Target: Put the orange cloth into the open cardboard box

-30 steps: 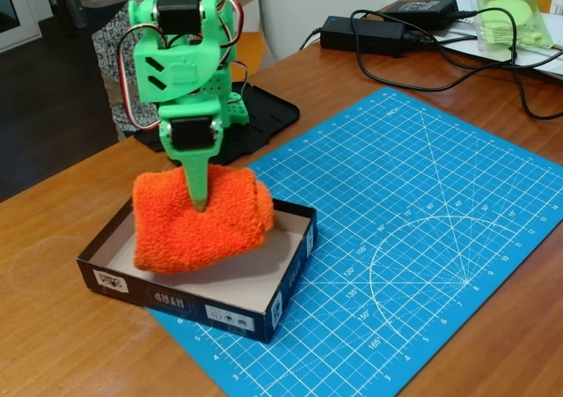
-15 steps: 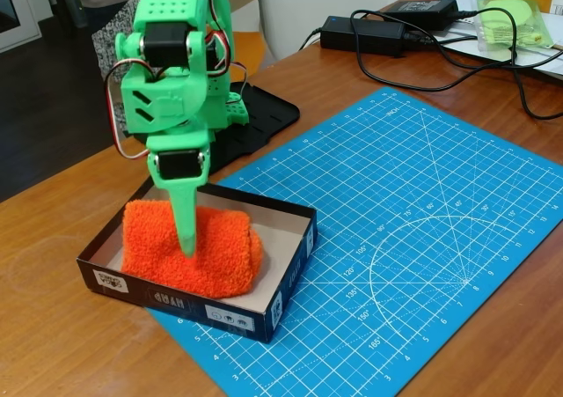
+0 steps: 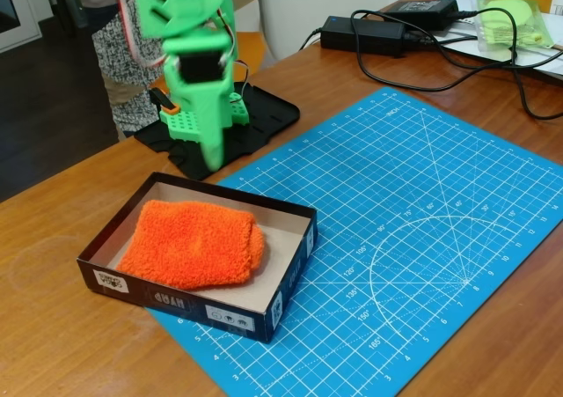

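The orange cloth (image 3: 195, 244) lies flat inside the open cardboard box (image 3: 288, 254), toward its left and middle, with nothing touching it. The box is a shallow tray with black printed sides and a pale brown floor, and it stands on the near left corner of the blue cutting mat. My green gripper (image 3: 211, 158) hangs above the box's far edge with its tips pointing down, well clear of the cloth. It is open and holds nothing.
The blue cutting mat (image 3: 413, 230) covers the table's middle and right. The arm's black base plate (image 3: 264, 113) sits behind the box. Black power bricks and cables (image 3: 378, 29) and a clear bag of pale green items (image 3: 515, 18) lie at the back right. A patchwork chair stands behind the arm.
The gripper lowered the cloth into the box, let it go, and rose back toward the arm's base. The cloth now rests flat in the box.
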{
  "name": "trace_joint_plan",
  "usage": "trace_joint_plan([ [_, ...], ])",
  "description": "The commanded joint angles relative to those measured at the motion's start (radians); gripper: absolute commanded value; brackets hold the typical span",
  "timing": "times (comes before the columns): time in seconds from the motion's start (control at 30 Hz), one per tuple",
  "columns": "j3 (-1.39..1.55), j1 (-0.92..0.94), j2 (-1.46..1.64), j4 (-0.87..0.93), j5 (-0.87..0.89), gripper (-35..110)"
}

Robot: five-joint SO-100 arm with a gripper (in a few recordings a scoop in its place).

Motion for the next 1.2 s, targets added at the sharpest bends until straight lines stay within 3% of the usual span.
trace_joint_plan([
  [0.0, 0.179, -0.101, 0.287, -0.077, -0.006, 21],
  [0.13, 0.488, -0.267, 0.689, -0.252, 0.000, 15],
  [0.23, 0.719, -0.388, 1.015, -0.364, 0.014, 0],
  [0.43, 1.092, -0.537, 1.523, -0.434, 0.032, 0],
  [0.6, 1.216, -0.491, 1.517, -0.482, 0.101, 0],
  [0.83, 1.489, -0.534, 1.517, -0.449, 0.057, 0],
  [0.9, 1.513, -0.549, 1.517, -0.402, 0.124, 0],
  [1.17, 1.586, -0.523, 1.516, -0.399, 0.106, 0],
])
